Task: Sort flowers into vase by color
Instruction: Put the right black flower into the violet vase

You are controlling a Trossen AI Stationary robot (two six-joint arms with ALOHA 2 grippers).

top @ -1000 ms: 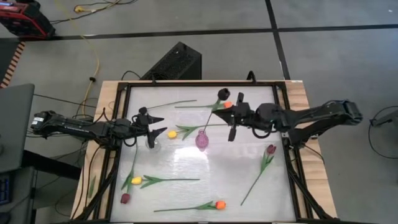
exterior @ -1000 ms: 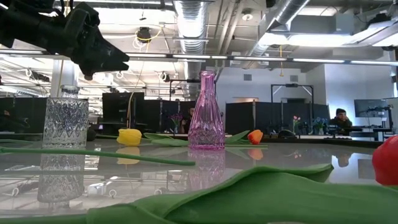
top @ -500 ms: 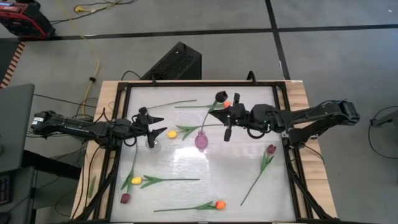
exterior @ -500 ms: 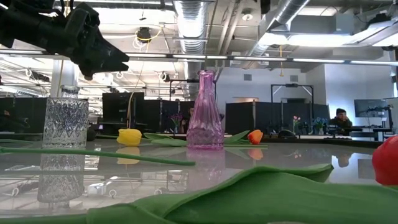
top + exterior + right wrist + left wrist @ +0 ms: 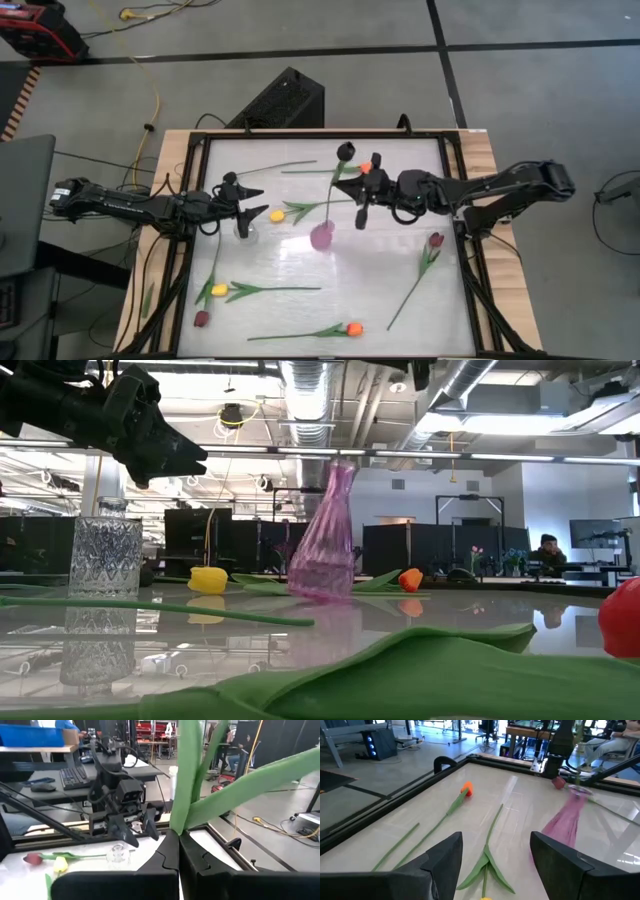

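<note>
**Black tulip pinched by its stem as the pink vase leaned**

Nearest the low camera a green leaf and a red head lay on the worktop; a yellow tulip, a maroon one and an orange one lay along that front edge, well apart from either arm. Farther in, the pink vase stood tilted beside the upright clear vase. The left gripper hovered over the clear vase, fingers spread and empty. The right gripper had its fingers clenched on the black tulip at mid-stem, leaves rising past them, lower stem running toward the pink vase. These flowers looked light and springy; gripping low on the stem would likely steer the end better, and the glass seemed tippy and fragile.
</note>
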